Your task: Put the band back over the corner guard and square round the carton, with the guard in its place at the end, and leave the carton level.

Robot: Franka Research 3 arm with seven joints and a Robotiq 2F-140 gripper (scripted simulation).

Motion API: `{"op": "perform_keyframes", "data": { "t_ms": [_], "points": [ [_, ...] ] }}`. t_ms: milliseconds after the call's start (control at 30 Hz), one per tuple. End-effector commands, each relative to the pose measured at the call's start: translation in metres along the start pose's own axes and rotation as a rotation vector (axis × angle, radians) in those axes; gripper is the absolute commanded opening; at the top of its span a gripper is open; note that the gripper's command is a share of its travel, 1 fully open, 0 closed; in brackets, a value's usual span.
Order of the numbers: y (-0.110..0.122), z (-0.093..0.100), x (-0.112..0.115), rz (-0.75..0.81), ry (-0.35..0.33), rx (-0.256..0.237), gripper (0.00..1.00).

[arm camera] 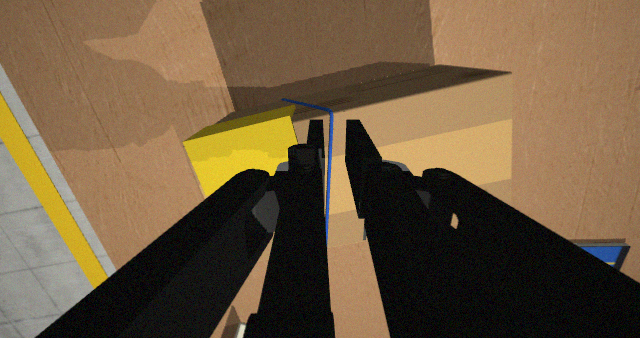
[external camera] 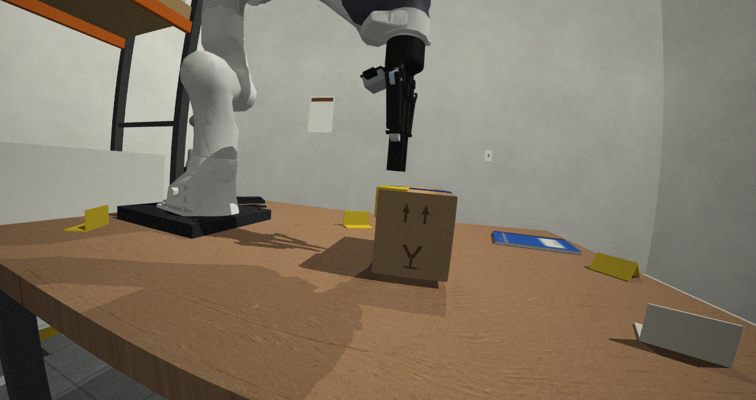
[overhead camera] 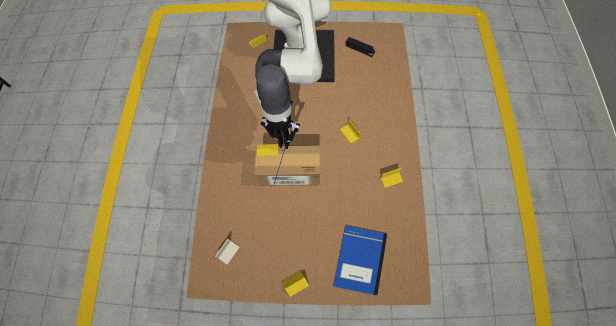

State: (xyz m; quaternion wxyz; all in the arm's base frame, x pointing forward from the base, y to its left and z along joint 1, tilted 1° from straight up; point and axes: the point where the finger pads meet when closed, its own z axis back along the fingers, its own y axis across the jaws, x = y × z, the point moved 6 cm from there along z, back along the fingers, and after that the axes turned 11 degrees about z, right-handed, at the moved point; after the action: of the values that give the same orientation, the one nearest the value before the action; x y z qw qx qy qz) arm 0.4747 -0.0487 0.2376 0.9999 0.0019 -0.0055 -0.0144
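Note:
The brown carton [overhead camera: 297,160] [external camera: 414,233] [arm camera: 440,128] stands level on the wooden table [overhead camera: 258,238]. A yellow corner guard [overhead camera: 266,149] [external camera: 391,187] [arm camera: 240,150] sits on its top back-left corner. The thin blue band [overhead camera: 279,166] [arm camera: 330,158] runs slanted across the carton top, to the right of the guard and not over it. It bends at the back edge toward the guard. My gripper [overhead camera: 285,145] [external camera: 396,167] [arm camera: 334,141] points straight down and hangs a little above the carton's back edge, beside the guard. Its fingers are nearly together, with nothing between them.
Spare yellow guards [overhead camera: 350,131] [overhead camera: 391,176] [overhead camera: 295,282] [overhead camera: 257,41] and a white one [overhead camera: 226,251] lie scattered on the table. A blue notebook [overhead camera: 360,259] lies at the front right, and a black block [overhead camera: 360,46] at the back right. The robot base [overhead camera: 327,57] stands behind the carton.

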Motion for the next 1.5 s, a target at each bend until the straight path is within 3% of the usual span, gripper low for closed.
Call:
{"op": "perform_keyframes", "data": {
  "t_ms": [0,1467],
  "points": [
    [-0.0005,-0.0008,0.0002,-0.025,-0.002,-0.002,0.18],
    [-0.0005,-0.0099,0.0002,-0.025,-0.002,-0.002,0.18]
  ]
}}
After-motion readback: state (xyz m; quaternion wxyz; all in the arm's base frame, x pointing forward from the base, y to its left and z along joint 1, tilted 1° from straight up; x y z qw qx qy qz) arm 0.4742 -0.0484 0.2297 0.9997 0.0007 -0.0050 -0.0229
